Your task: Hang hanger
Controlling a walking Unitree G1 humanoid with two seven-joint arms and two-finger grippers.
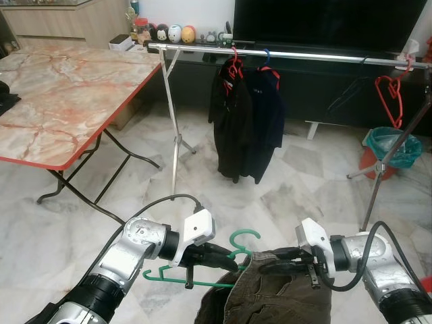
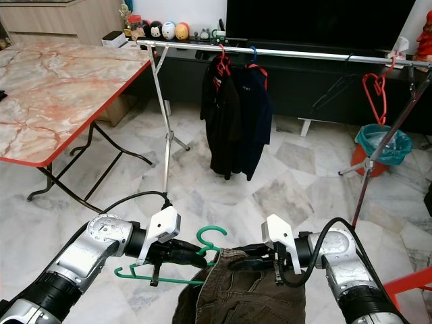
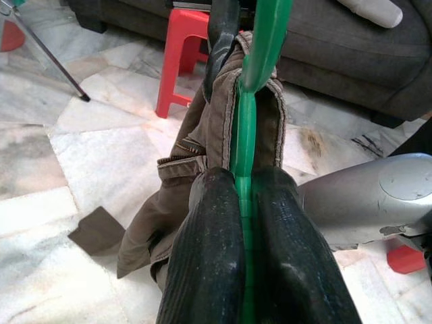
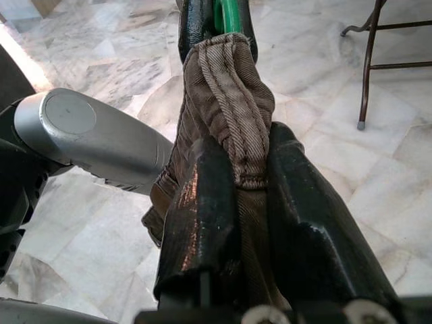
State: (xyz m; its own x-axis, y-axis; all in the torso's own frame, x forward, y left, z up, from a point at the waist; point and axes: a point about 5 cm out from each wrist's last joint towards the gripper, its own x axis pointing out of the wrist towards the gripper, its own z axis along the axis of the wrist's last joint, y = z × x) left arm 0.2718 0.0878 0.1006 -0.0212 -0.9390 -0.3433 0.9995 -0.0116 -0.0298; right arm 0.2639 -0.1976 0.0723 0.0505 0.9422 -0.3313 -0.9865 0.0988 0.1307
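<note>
Gripping a green plastic clothes hanger [image 1: 202, 270] low in front of the body, with the left gripper [image 1: 226, 260] clamped on its bar so that the hook points up and forward, free to catch a rail. Seen along the left wrist: black fingers [image 3: 209, 256] pressed tight on either side of the green bar, no gap between. Only partway onto that hanger, a pair of olive-brown cotton trousers [image 1: 270, 297], waistband uppermost. Pinching the waistband fold from the other side, the right gripper [image 1: 287, 260], fingers [image 4: 202, 223] closed on the cloth, holding the garment up.

Beyond, from left to right: a marble-patterned folding table with a red edge [image 1: 61, 88]; a long silver clothes rail on tripod legs [image 1: 297, 55], well apart from the grippers and higher; two dark garments [image 1: 243, 115] hanging from it on red and blue hooks; an empty red hanger [image 1: 390, 94] near the right end; a teal-lined bin [image 1: 391, 148] on the floor.

Not yet hung; probably needing a walk forward and a lift to the bare stretch of rail.
</note>
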